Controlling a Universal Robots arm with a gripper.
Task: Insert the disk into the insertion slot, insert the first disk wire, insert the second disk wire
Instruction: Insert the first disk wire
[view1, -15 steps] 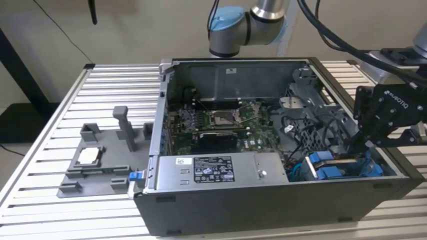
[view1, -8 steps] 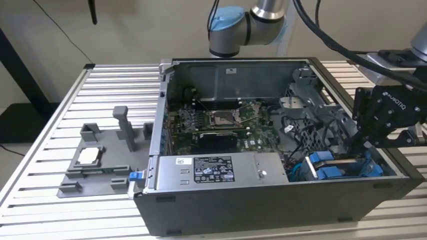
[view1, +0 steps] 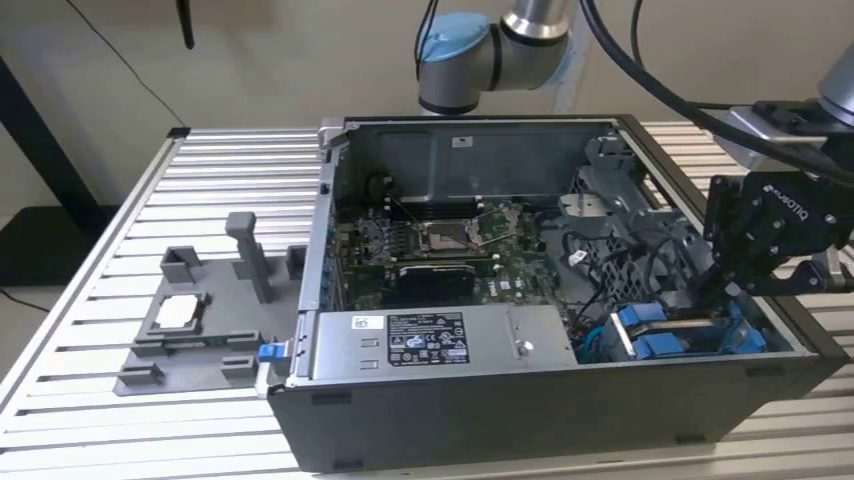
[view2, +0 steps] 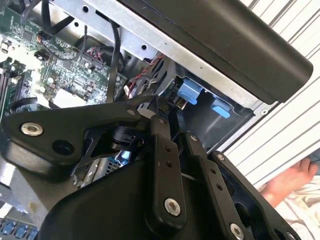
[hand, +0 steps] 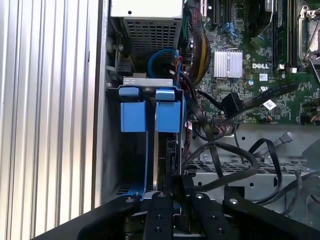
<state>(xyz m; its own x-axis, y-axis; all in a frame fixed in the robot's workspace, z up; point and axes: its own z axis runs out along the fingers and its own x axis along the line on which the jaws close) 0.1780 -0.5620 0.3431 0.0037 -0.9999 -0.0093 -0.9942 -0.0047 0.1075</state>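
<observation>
The disk (hand: 166, 150) stands on edge in its blue carrier inside the insertion slot (hand: 112, 150), a dark metal bay at the case corner. In the exterior view the disk (view1: 687, 325) shows as a silver strip between blue carrier tabs in the insertion slot (view1: 627, 345). My gripper (hand: 175, 192) sits at the disk's near end, shut on the plug of a black disk wire. In the exterior view the gripper (view1: 714, 295) reaches down into the case from the right. A loose black cable with a plug (hand: 235, 105) and a second plug (hand: 286, 136) lie beside the bay.
The grey power-supply box (view1: 427, 340) fills the case front, with the motherboard (view1: 454, 240) behind it. A grey fixture (view1: 200, 320) stands on the slatted table (view1: 94, 300) at the exterior view's left. A person's hand (view2: 292, 180) rests outside the case.
</observation>
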